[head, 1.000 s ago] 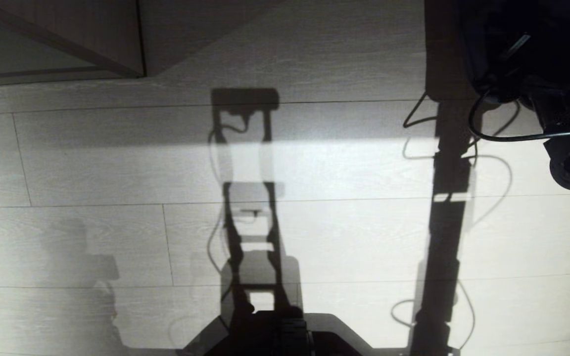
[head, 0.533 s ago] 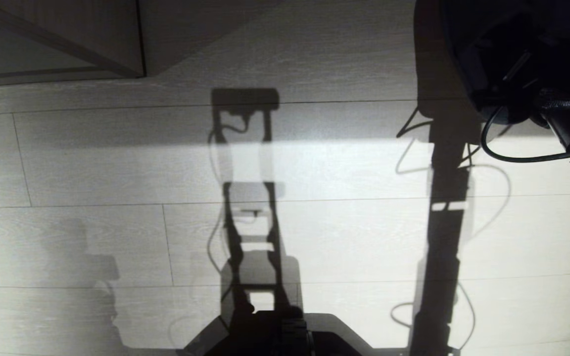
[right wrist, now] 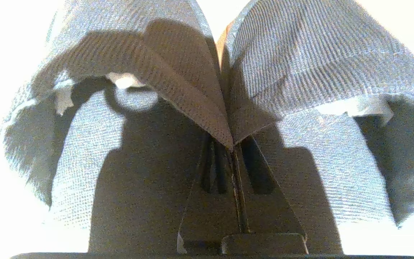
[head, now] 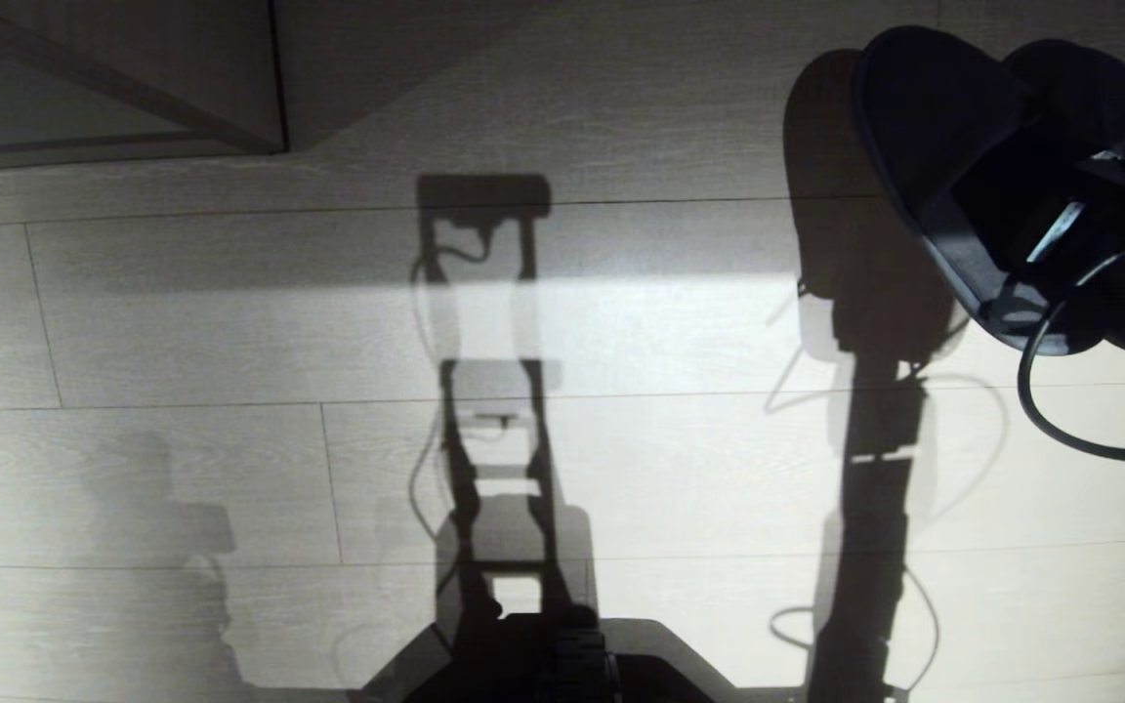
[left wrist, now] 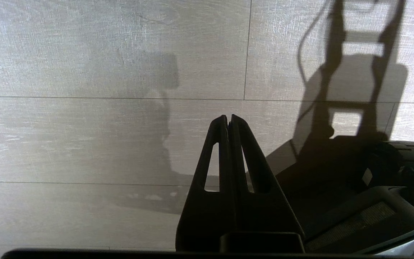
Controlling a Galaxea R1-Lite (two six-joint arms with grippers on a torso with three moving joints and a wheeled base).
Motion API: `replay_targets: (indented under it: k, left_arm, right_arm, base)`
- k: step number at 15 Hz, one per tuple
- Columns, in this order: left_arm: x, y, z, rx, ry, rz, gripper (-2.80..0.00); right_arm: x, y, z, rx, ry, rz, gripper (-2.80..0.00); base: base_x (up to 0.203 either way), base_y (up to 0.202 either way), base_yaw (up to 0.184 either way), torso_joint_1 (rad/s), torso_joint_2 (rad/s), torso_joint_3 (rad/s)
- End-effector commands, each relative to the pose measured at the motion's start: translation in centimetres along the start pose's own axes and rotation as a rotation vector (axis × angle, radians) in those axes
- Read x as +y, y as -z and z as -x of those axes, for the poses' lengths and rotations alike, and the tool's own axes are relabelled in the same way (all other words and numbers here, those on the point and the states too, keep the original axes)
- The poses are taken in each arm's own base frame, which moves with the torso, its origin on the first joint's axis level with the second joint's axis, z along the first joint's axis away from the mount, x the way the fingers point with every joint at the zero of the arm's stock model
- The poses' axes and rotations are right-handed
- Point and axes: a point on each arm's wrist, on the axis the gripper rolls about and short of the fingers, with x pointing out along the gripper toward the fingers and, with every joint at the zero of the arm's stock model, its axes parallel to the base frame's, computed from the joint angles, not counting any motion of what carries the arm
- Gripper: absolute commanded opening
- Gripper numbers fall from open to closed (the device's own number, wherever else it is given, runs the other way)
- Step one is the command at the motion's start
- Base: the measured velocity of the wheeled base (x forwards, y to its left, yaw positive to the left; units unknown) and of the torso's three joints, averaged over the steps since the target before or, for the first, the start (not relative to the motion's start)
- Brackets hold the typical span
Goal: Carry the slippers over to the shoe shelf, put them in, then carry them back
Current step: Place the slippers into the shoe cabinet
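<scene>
The slippers point(head: 953, 166), soft grey-blue ribbed fabric, now hang clear above the pale plank floor point(head: 230, 332), inner edges pinched together in the right gripper point(right wrist: 233, 145); lifted moments ago, ready for carrying. Left gripper point(left wrist: 228, 120) closed, empty.

Right gripper point(right wrist: 233, 151) clamped tight, raised at right, left gripper point(left wrist: 228, 120) closed, idle

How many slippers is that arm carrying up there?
2. Both slippers hang side by side from the right gripper, which pinches their inner edges together above the wood floor, at the head view's upper right. None seems hidden.
</scene>
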Motion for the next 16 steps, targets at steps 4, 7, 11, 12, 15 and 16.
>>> replay_targets:
  k: [4,7,11,12,15,16]
  left_arm:
    - [0.0,0.0,0.0,0.0,0.0,0.001,-2.8]
    - [0.0,0.0,0.0,0.0,-0.001,0.001,-2.8]
    - [0.0,0.0,0.0,0.0,-0.001,0.001,-2.8]
    - [0.0,0.0,0.0,0.0,-0.001,0.001,-2.8]
    - [0.0,0.0,0.0,0.0,-0.001,0.001,-2.8]
    - [0.0,0.0,0.0,0.0,0.0,0.001,-2.8]
  right_arm:
    - [-0.9,-1.0,5.0,0.032,-0.009,0.014,-2.8]
    - [-1.9,-2.2,10.0,0.056,-0.017,0.018,-2.8]
    - [-3.3,-2.4,17.9,0.076,-0.049,0.049,-2.8]
    - [-3.6,-1.7,19.7,0.098,-0.054,0.06,-2.8]
    - [-4.0,1.7,23.9,0.207,-0.067,0.09,-2.8]
    - [-4.0,3.2,24.8,0.25,-0.067,0.098,-2.8]
  base:
    - [0.0,0.0,0.0,0.0,0.0,0.0]
    - [0.0,0.0,0.0,0.0,0.0,0.0]
    - [0.0,0.0,0.0,0.0,0.0,0.0]
    - [0.0,0.0,0.0,0.0,0.0,0.0]
    - [0.0,0.0,0.0,0.0,0.0,0.0]
    - [0.0,0.0,0.0,0.0,0.0,0.0]
